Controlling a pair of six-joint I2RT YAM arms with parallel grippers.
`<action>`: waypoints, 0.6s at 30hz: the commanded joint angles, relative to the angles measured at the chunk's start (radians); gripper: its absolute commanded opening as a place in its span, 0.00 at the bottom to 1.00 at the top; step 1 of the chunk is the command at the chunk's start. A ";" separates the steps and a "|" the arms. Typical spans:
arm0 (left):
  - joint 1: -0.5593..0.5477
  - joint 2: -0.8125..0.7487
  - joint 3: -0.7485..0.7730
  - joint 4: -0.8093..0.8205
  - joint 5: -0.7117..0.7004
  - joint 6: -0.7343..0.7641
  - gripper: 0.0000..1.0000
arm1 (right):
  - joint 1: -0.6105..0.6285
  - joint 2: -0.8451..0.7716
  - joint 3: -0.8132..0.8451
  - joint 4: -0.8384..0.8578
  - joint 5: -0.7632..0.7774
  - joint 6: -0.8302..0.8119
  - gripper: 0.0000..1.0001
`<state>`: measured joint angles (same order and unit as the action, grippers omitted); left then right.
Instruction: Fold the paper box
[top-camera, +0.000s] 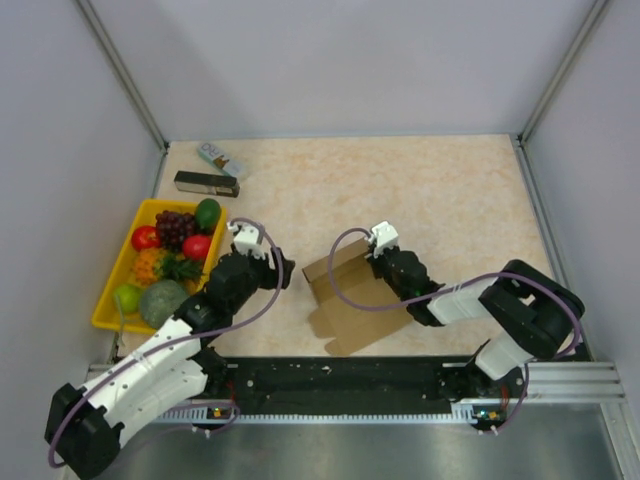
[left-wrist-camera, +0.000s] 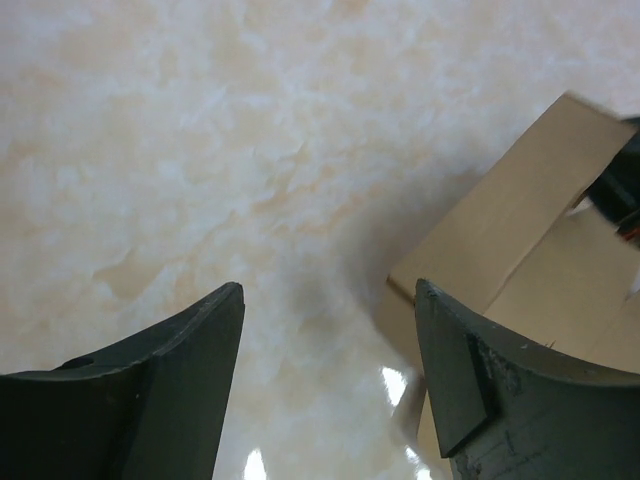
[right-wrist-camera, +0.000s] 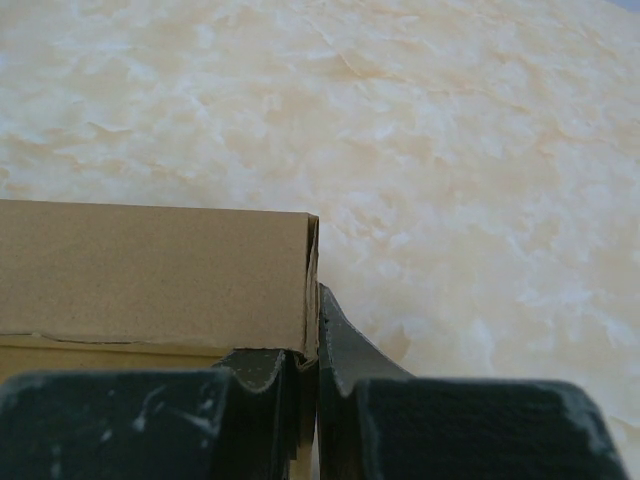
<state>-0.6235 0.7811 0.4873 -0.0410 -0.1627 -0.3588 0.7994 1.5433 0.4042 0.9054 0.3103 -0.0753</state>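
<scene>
The right wrist view shows the right gripper (right-wrist-camera: 316, 345) pinched on a wall of the paper box (right-wrist-camera: 150, 270); the left gripper (left-wrist-camera: 330, 300) stands wide, empty, beside it.

White links and black joints make up the left arm (top-camera: 150, 370) and right arm (top-camera: 460, 300), each with a looping lilac cable (top-camera: 336, 288). The left end effector (left-wrist-camera: 328, 292) and right end effector (right-wrist-camera: 312, 345) have dark, scuffed fingers.
</scene>
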 joint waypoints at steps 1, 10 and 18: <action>-0.021 -0.077 -0.128 0.072 -0.043 -0.046 0.76 | 0.018 0.020 0.010 0.066 0.104 0.054 0.00; -0.229 0.081 -0.147 0.201 -0.152 -0.066 0.81 | 0.015 0.005 0.054 -0.060 0.084 0.101 0.16; -0.260 0.216 -0.095 0.234 -0.199 -0.068 0.74 | 0.017 -0.018 0.058 -0.112 0.076 0.097 0.37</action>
<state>-0.8703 0.9695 0.3393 0.1062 -0.3103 -0.4213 0.8032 1.5581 0.4267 0.8162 0.3843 0.0051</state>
